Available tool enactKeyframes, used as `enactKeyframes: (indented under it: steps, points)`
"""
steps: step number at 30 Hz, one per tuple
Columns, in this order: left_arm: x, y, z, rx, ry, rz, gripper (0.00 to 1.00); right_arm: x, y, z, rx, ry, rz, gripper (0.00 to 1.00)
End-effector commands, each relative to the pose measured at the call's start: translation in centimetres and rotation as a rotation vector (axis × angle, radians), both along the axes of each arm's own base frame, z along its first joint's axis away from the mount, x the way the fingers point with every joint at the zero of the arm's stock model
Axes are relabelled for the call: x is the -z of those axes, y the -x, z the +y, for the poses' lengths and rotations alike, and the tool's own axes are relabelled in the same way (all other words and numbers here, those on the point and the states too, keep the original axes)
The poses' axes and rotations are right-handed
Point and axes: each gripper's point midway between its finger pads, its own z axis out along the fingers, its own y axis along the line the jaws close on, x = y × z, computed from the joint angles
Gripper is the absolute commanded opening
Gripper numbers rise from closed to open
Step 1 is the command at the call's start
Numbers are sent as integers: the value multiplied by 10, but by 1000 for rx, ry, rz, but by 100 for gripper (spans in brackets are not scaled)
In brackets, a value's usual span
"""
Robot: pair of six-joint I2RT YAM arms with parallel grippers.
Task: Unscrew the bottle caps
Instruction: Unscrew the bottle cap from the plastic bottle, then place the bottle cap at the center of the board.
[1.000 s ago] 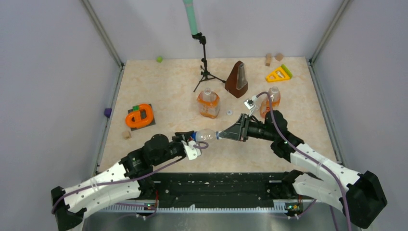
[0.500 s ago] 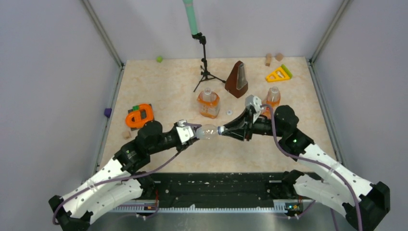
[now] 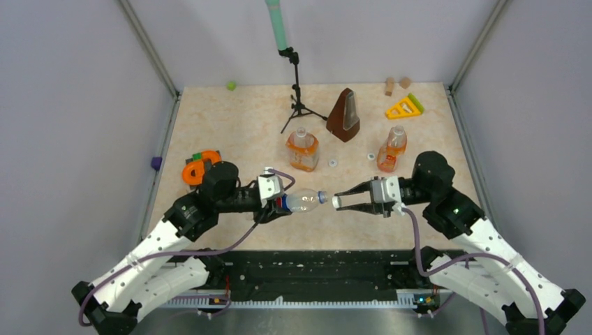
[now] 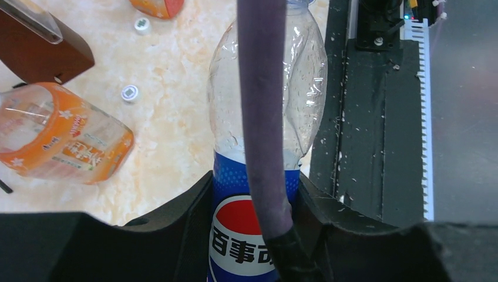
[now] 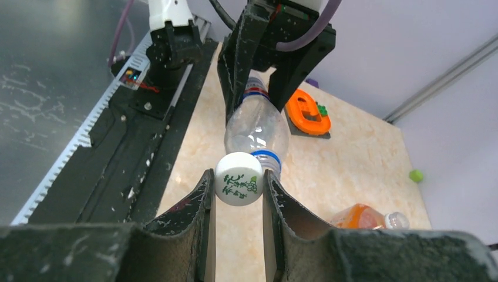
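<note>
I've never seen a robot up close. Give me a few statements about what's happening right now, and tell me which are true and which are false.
1. The left hand grips the clear plastic bottle with the blue label. True.
2. The right hand is empty. False: it is shut on a small round white plastic cap, held apart from the bottle's mouth.
3. The squat orange-liquid bottle and the slim orange-liquid bottle lie on their sides. False: both stand upright.
4. Two loose white caps lie on the beige marbled table between the orange bottles. True.
</note>
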Motion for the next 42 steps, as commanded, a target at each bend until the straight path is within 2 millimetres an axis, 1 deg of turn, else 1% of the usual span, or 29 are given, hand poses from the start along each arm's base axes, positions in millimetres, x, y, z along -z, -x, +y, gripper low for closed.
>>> enactKeyframes:
  steps: [1, 2, 3, 4, 5, 6, 7, 8, 10, 12, 14, 16, 18, 19, 21, 23, 26, 28, 29, 31, 33, 34, 35, 36, 37, 40, 42]
  points:
    - [-15, 11, 2, 23, 27, 28, 0, -14, -6, -5, 50, -13, -76, 0]
    - [-16, 2, 5, -24, 23, -3, 0, -16, -17, -6, 116, -28, -56, 0]
    - [-16, -9, 11, -99, 17, -34, 0, -13, -34, -8, 218, -33, -32, 0]
    - [-20, -21, 19, -186, 25, -70, 0, -10, -59, -12, 376, -60, 47, 0]
    - [-26, -31, 26, -260, 49, -114, 0, -11, -90, -24, 580, -117, 129, 0]
    - [-24, -38, 33, -320, 68, -149, 0, -4, -115, -36, 749, -152, 216, 0]
    - [-27, -41, 37, -346, 106, -193, 0, 7, -137, -51, 922, -173, 315, 0]
    - [-30, -42, 38, -352, 148, -246, 0, 28, -151, -61, 1049, -136, 415, 0]
    - [-38, -39, 40, -352, 247, -321, 0, 73, -163, -68, 1199, -19, 573, 0]
    - [-43, -34, 39, -333, 328, -380, 0, 114, -172, -75, 1344, 55, 714, 0]
    - [-43, -34, 39, -334, 370, -408, 0, 149, -180, -81, 1464, 103, 780, 0]
    - [-39, -35, 37, -334, 369, -403, 0, 174, -183, -78, 1493, 155, 826, 0]
    - [-36, -37, 34, -324, 352, -393, 0, 193, -191, -81, 1559, 157, 835, 0]
    - [-33, -37, 32, -314, 341, -392, 0, 200, -194, -80, 1561, 164, 834, 1]
    - [-31, -38, 28, -306, 352, -377, 0, 210, -202, -76, 1577, 170, 846, 2]
    - [-34, -39, 25, -300, 395, -381, 0, 220, -210, -70, 1574, 188, 856, 4]
    - [-30, -38, 23, -297, 421, -381, 0, 236, -221, -63, 1573, 225, 884, 5]
    - [-30, -38, 24, -299, 422, -382, 0, 243, -224, -61, 1584, 253, 898, 6]
    - [-29, -38, 24, -301, 420, -380, 0, 245, -226, -60, 1586, 246, 899, 9]
    - [-28, -38, 26, -307, 412, -381, 0, 249, -230, -56, 1571, 234, 905, 22]
    - [-27, -39, 27, -313, 406, -384, 0, 253, -231, -54, 1568, 242, 915, 21]
    - [-26, -39, 27, -313, 402, -382, 0, 253, -232, -53, 1564, 240, 917, 24]
    - [-26, -39, 27, -310, 399, -380, 0, 253, -232, -52, 1564, 241, 918, 31]
    - [-25, -38, 26, -307, 396, -379, 0, 252, -232, -53, 1570, 245, 917, 46]
    - [-24, -38, 26, -305, 394, -377, 0, 250, -233, -54, 1573, 247, 912, 51]
    - [-21, -40, 24, -301, 381, -372, 0, 240, -231, -54, 1561, 243, 903, 55]
    - [-20, -41, 23, -302, 381, -371, 0, 227, -229, -54, 1547, 228, 902, 56]
